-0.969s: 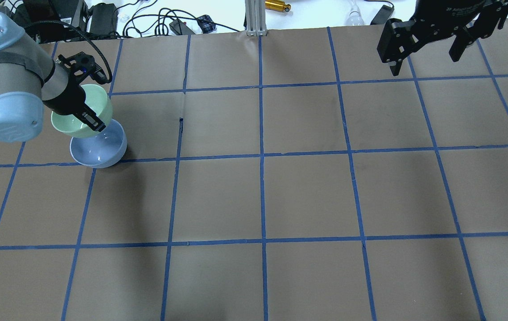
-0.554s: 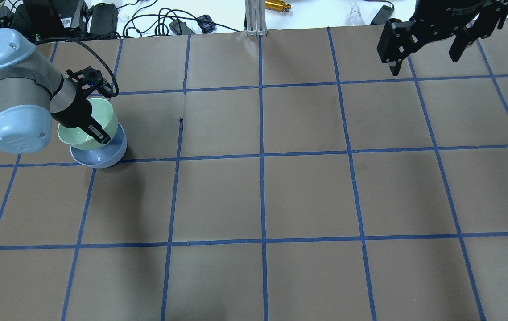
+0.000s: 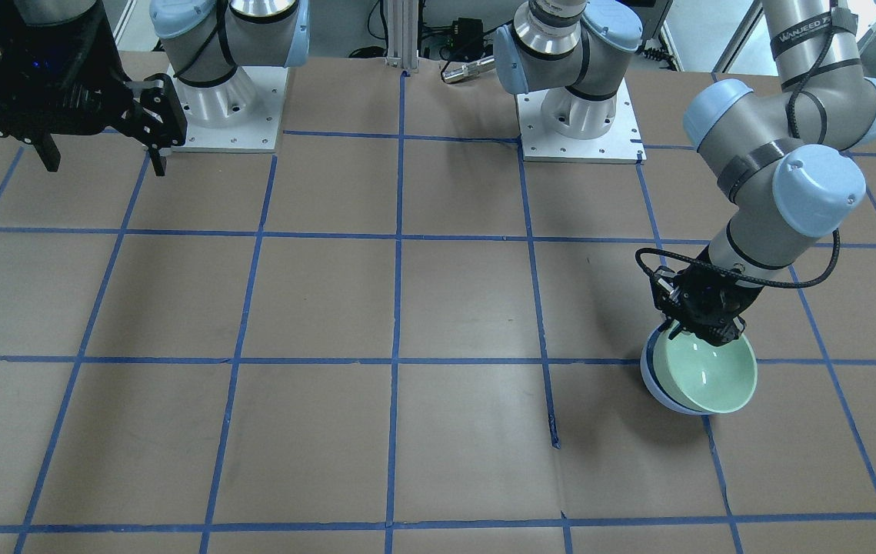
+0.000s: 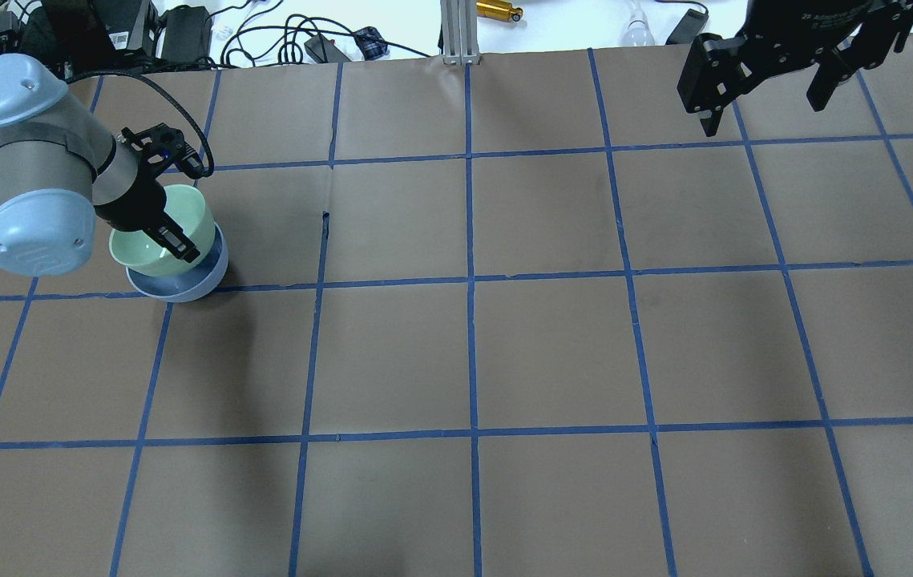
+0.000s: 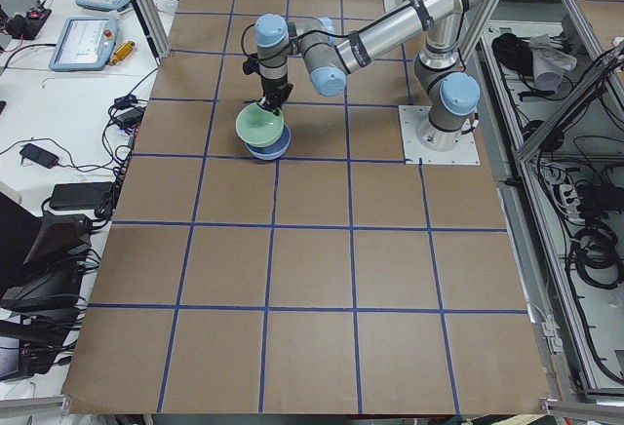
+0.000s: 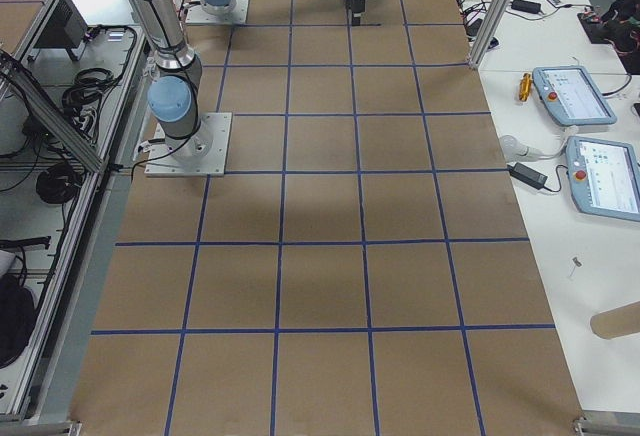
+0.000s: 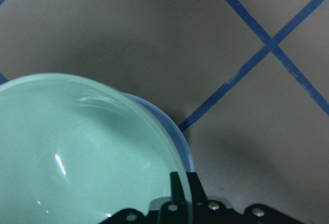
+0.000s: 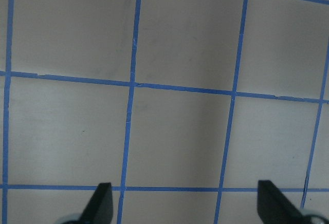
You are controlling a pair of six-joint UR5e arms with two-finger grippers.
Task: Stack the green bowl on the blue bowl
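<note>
Over at the robot's left end of the table (image 4: 552,353), the left gripper (image 3: 703,329) is clenched on the rim of the green bowl (image 3: 714,375), reaching down onto it from above. The green bowl sits tilted inside the blue bowl (image 3: 649,378), whose rim shows as a crescent around it. The blue bowl stands on the brown paper over a crossing of blue tape lines (image 4: 264,285). The right gripper (image 4: 761,112) hangs well apart over the opposite far corner, its 2 fingers spread wide.
</note>
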